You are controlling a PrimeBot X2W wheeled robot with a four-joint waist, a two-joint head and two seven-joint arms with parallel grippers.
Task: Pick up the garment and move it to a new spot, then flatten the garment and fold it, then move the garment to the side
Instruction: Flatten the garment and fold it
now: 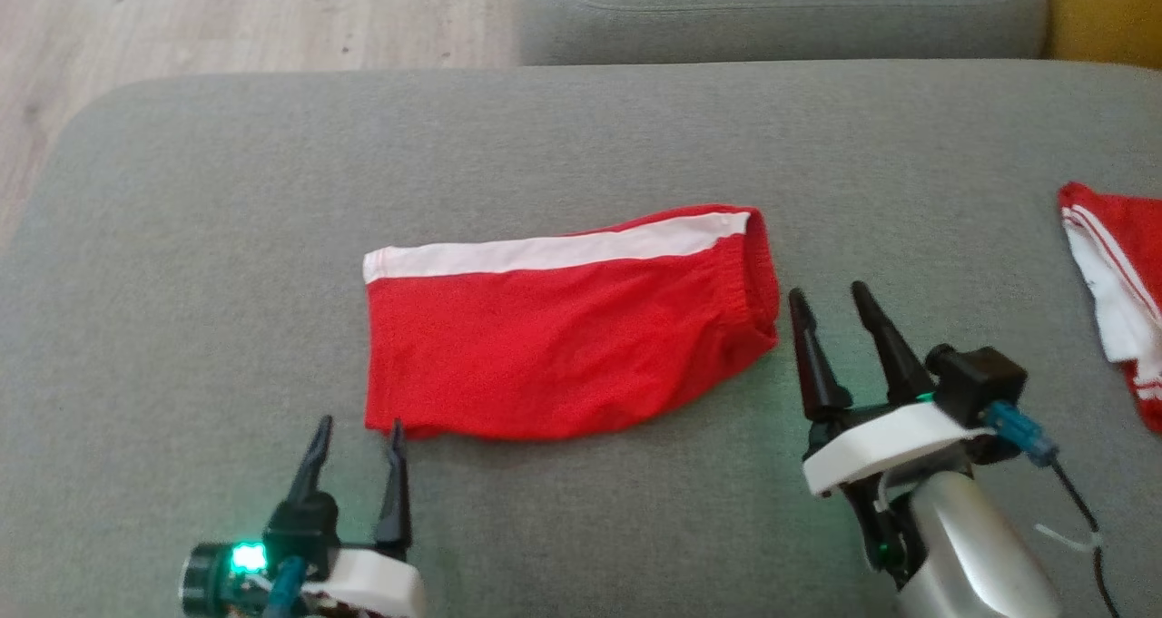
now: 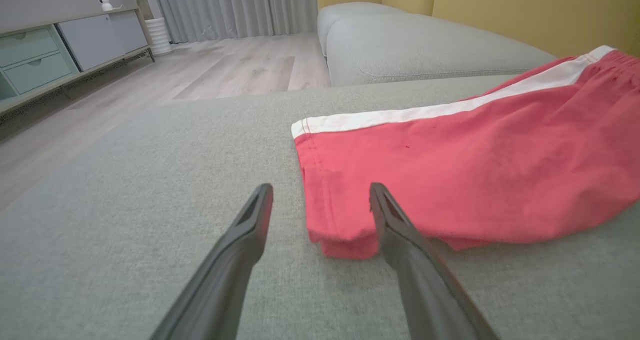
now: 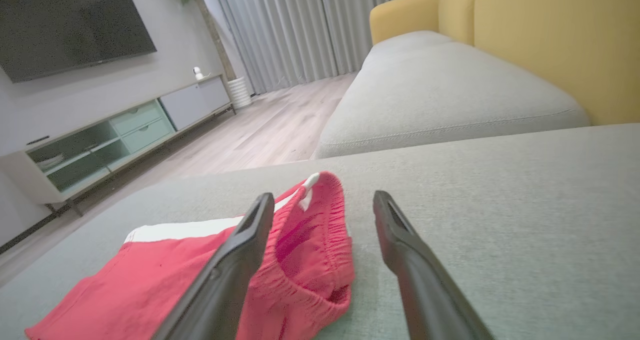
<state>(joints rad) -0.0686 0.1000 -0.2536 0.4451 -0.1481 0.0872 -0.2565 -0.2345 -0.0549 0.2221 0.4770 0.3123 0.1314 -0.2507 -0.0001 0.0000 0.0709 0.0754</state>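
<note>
Centrally, garment (image 1: 563,346), between left gripper (image 1: 360,421), right gripper (image 1: 828,291)

The head camera looks steeply down on the grey cushion (image 1: 581,128). Each wrist camera sits low and close over it, facing across toward the wooden floor (image 2: 225,65) and cabinet (image 2: 50,55). All three share the red shorts (image 1: 563,346): left nearest the hem (image 2: 315,180), right nearest the waistband (image 3: 320,240).

Home living room: grey sofa (image 3: 450,95); across the wood floor (image 3: 280,125) from it, TV (image 3: 65,25) over low cabinet (image 3: 125,130); curtains (image 3: 300,25) beyond the sofa.
</note>
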